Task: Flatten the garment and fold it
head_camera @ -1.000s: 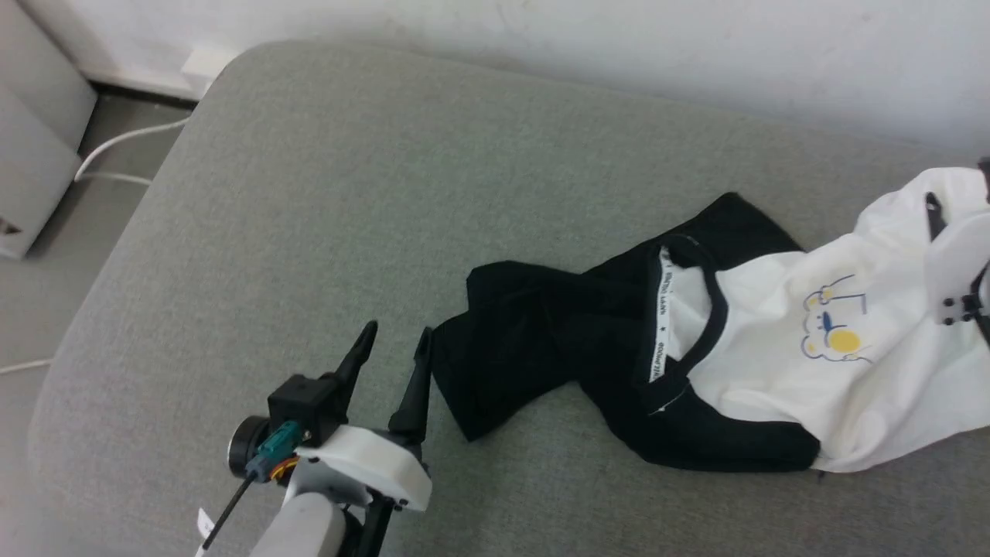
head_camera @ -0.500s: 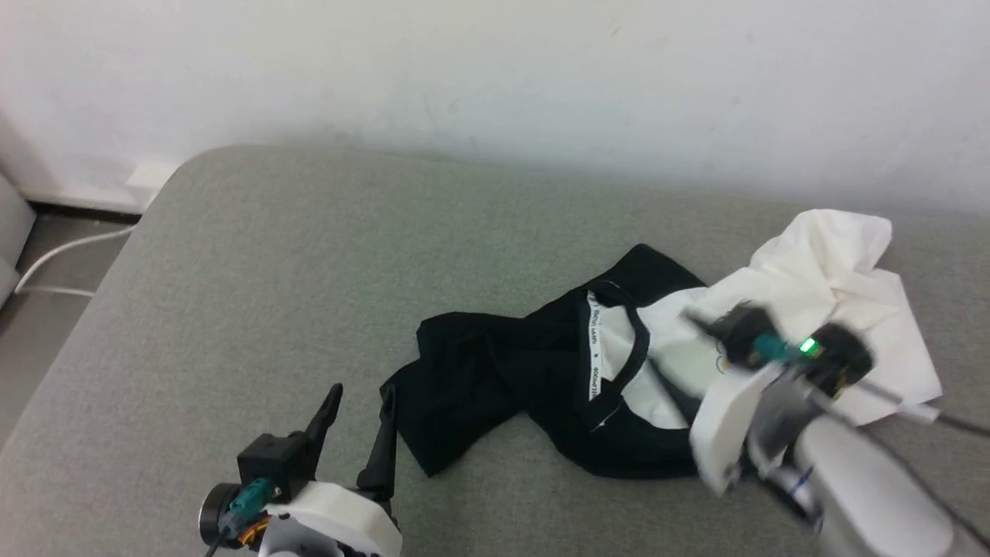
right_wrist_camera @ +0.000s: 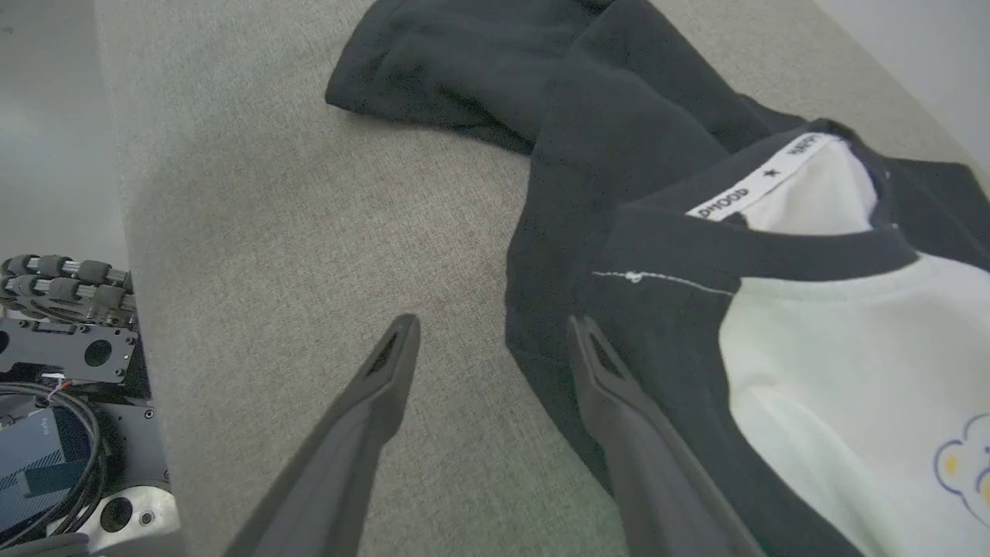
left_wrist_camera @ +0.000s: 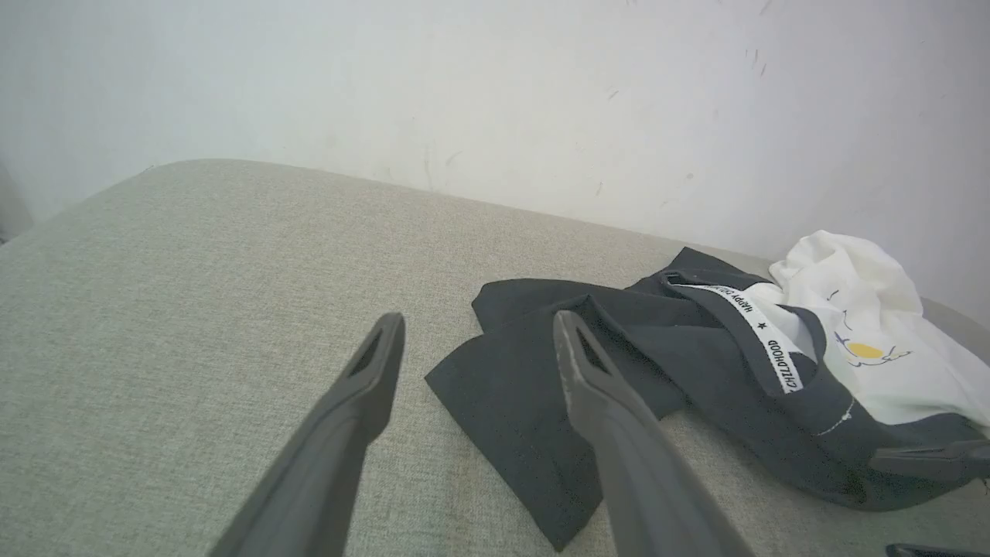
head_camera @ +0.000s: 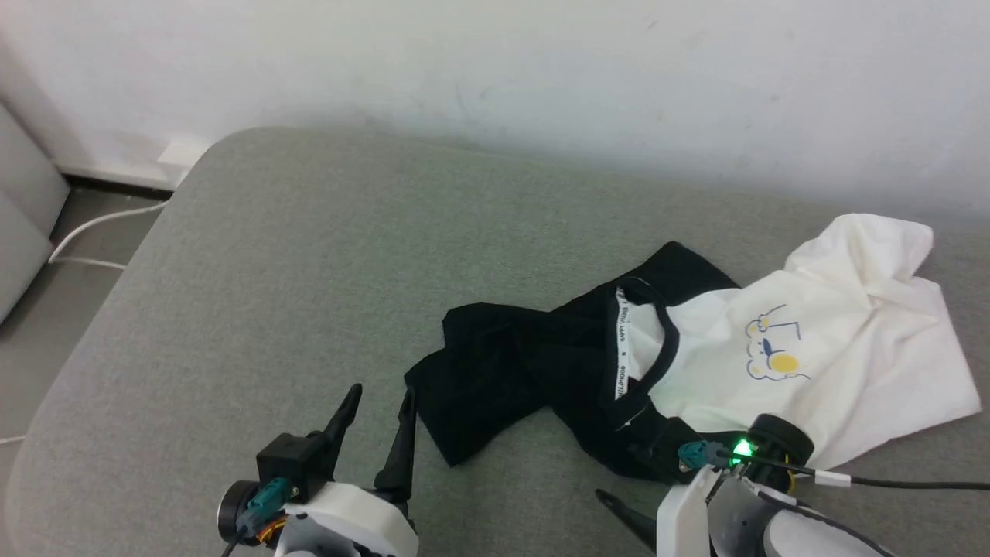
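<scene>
Low at the left, the left end effector (head_camera: 380,391) stands wide open and empty, one finger just beside the black sleeve's end. The garment (head_camera: 851,348) lies crumpled on the grey cushion (head_camera: 309,255) (white body toward the right). The right end effector (right_wrist_camera: 493,323), equally spread and empty, hovers at the garment's near black edge.

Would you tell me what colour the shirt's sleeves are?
Black sleeves on the cream-bodied garment; head view shows best.

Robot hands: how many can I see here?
2: the left hand by the black sleeve of the shirt, the right hand at its black shoulder edge. Both open, empty.
</scene>
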`<state>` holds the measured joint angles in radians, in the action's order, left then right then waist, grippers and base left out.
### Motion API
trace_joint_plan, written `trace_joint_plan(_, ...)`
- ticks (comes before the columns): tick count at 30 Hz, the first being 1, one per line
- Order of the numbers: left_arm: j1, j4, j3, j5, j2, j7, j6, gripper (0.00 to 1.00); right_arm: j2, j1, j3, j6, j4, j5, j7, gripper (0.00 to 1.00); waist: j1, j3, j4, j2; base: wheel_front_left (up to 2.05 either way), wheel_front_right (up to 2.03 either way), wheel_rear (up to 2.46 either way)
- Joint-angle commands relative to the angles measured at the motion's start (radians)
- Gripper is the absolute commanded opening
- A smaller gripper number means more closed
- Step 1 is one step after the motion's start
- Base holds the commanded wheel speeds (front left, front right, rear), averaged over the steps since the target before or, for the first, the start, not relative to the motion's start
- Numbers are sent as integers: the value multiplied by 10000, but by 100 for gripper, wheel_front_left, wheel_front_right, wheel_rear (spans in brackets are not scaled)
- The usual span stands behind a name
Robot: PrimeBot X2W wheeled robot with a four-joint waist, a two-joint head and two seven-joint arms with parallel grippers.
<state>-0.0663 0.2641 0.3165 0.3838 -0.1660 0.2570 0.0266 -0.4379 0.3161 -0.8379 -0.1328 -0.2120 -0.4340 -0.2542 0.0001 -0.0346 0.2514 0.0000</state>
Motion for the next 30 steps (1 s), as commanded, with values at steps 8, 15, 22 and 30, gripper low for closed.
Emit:
trace_joint_plan(8,-391,71,-10,-69,147,47,-138,100,191,655,-124,21,-1479,490,-48,100,-1,-606,696,0,0,0,0)
trace_joint_plan(15,-381,202,-164,-92,219,47,-163,100,83,751,-749,21,-2092,331,-166,0,-1,-612,677,0,0,0,0)
trace_joint_plan(22,-96,319,-423,-101,137,47,-161,100,-861,380,-631,21,-1107,-446,-598,0,-1,-68,-317,0,0,0,0)
trace_joint_plan(30,27,184,-636,-185,133,47,-145,100,-3573,-915,347,21,1263,-1639,-2509,0,-1,251,-1545,0,0,0,0)
